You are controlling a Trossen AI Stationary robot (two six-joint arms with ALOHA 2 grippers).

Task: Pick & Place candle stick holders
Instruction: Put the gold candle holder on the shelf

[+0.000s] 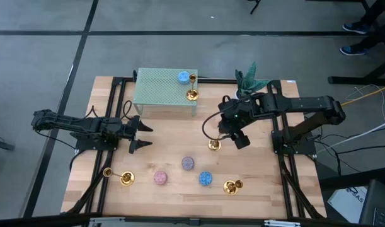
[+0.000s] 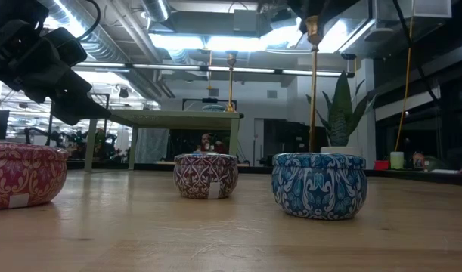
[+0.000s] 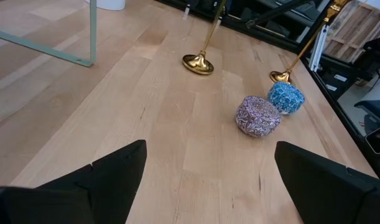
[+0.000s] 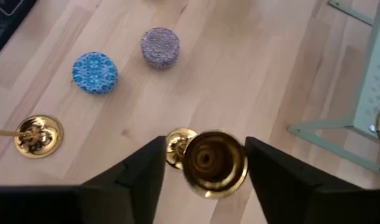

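Between the R gripper (image 4: 205, 163) jaws stands one upright holder (image 4: 213, 163), cup top level w/ the fingers, its base on the table (image 1: 173, 132) directly below. Jaws are parted, a sliver of gap showing each side of the cup; cannot tell if either finger touches it.

L gripper (image 1: 140, 135) hovers over table, well apart from R; jaws spread wide, nothing between them.

Other holders:
- 2nd holder (image 1: 192, 87) upright on the green shelf (image 1: 160, 91), beyond R jaws, next to a blue candle (image 1: 182, 78).
- 3rd holder (image 1: 119, 176) stands upright on the table, nearer table front than L jaws.
- 4th holder (image 1: 232, 186) stands upright on the table, nearer table front than R jaws.

Candles on table betw. the 3rd and 4th holders: pink candle (image 1: 160, 178), purple candle (image 1: 188, 163), 2nd blue candle (image 1: 206, 179). Potted plant (image 1: 249, 81) sits behind R arm.
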